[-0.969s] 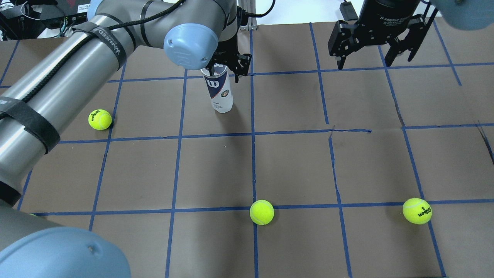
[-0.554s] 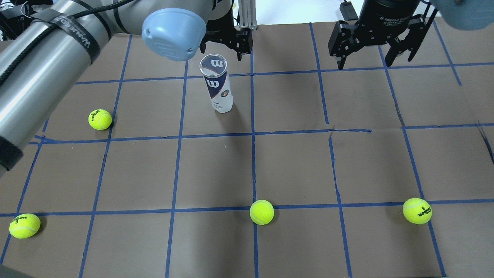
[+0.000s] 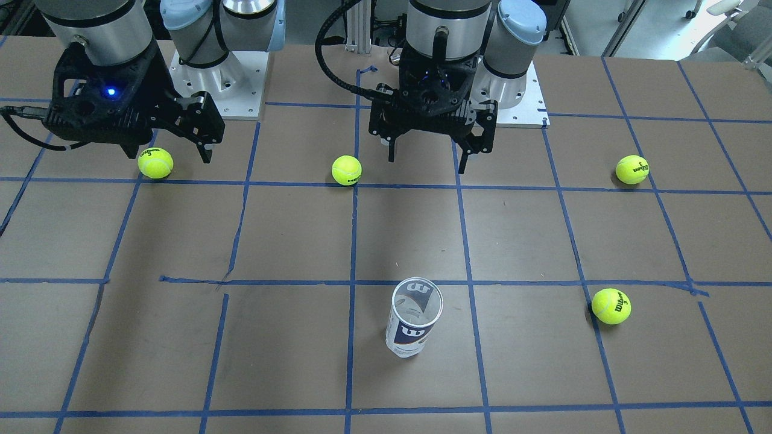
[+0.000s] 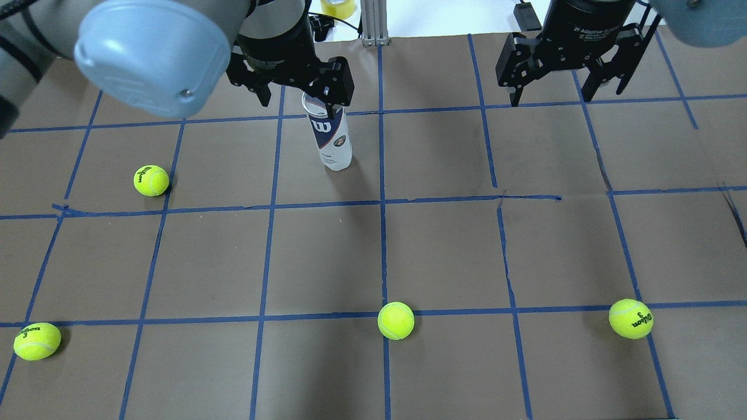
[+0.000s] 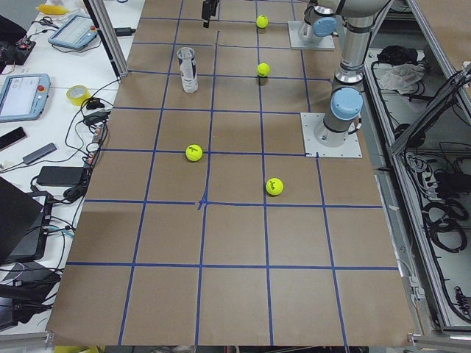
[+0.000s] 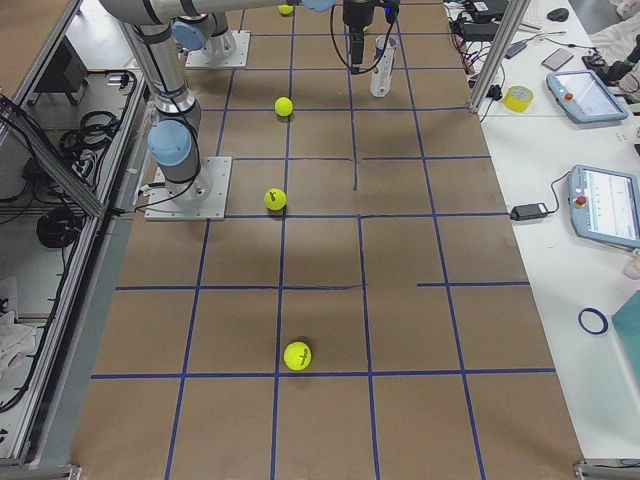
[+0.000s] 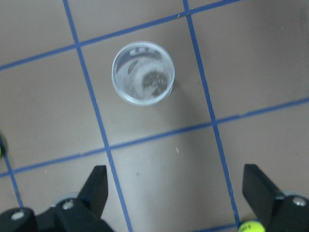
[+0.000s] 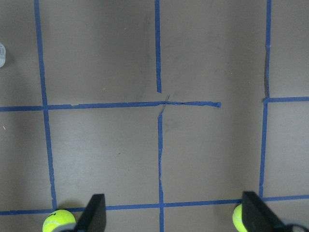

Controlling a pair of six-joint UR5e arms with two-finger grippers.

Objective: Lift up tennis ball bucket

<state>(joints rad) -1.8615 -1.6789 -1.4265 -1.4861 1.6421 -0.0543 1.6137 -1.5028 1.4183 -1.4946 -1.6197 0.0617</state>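
One tennis ball bucket stands upright on the table, at 12 o'clock from the table's middle in the overhead view. One left gripper hangs raised at the bucket's 11 o'clock, fingers spread wide, clasping nothing. Four tennis balls lie on the table: one ball at the bucket's 9 o'clock, another ball at 8, a third ball at 5, a fourth ball at 4. One right gripper, near 3 o'clock, is likewise spread wide.
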